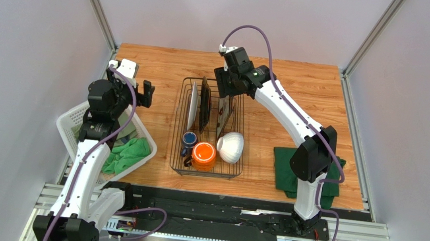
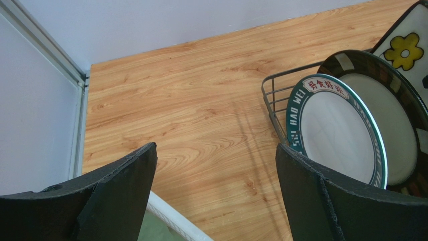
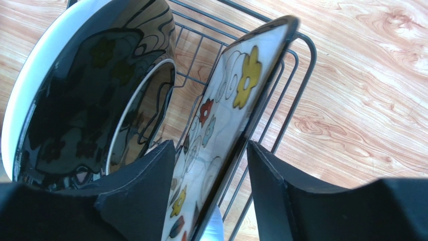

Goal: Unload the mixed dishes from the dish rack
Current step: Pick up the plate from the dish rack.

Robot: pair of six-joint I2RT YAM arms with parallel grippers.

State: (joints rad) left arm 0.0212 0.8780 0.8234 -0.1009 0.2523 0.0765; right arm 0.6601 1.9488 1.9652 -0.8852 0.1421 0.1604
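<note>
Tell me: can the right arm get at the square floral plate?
Likely yes. The right gripper straddles the top edge of the square floral plate, one finger on each side, jaws not closed; the dark plate beside it leaves room.

Wooden table (image 1: 298,93), light grain, walled on the left, right and far sides. Black wire dish rack (image 1: 205,174) noted at centre, standing directly on the wood. White slotted basket (image 1: 70,123) recorded at the near left corner. Dark green cloth (image 1: 281,169) laid flat at near right, well apart from the rack.
</note>
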